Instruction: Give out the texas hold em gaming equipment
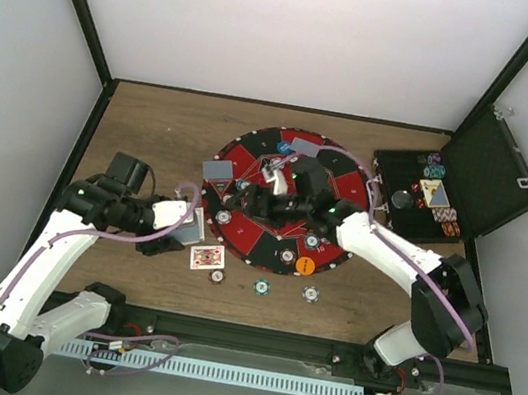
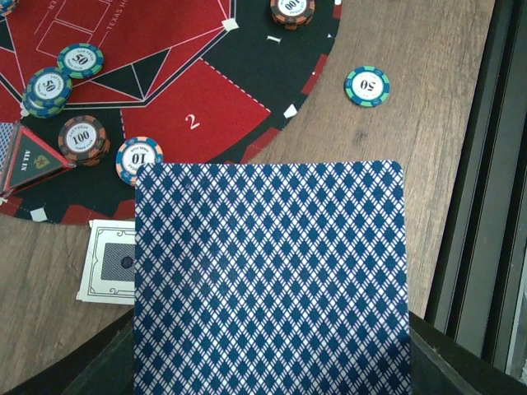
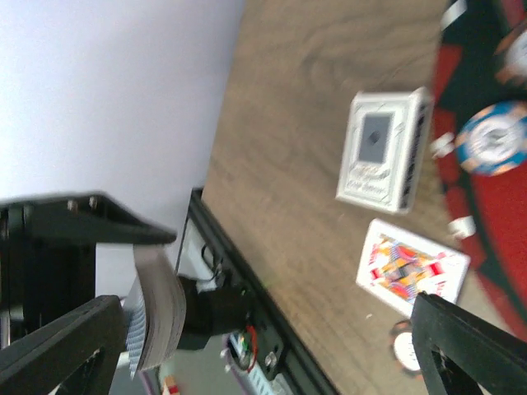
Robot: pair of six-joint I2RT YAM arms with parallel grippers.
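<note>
Wood-grain table [image 1: 154, 128], round red-and-black felt mat [image 1: 245, 238]. Left gripper [image 2: 272, 350] pinched a rectangular stack of cards [image 2: 272, 271] (blue diamond-lattice backs) just beside the mat's near-left rim. Right gripper [image 3: 270, 309] stood spread over the mat. Round, stripe-edged chips [image 2: 367, 86] lay on felt and wood.

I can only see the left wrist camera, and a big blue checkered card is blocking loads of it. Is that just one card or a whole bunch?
Observer: A whole bunch. The right wrist camera sees the deck side-on, and it is a thick stack.
Kid: What's the other hand doing?
Observer: The right hand is wide open, with nothing between its fingers.
Kid: Is any card showing its picture?
Observer: Yes. One face-up card lies flat just off the mat; your view doesn't show it.
</note>
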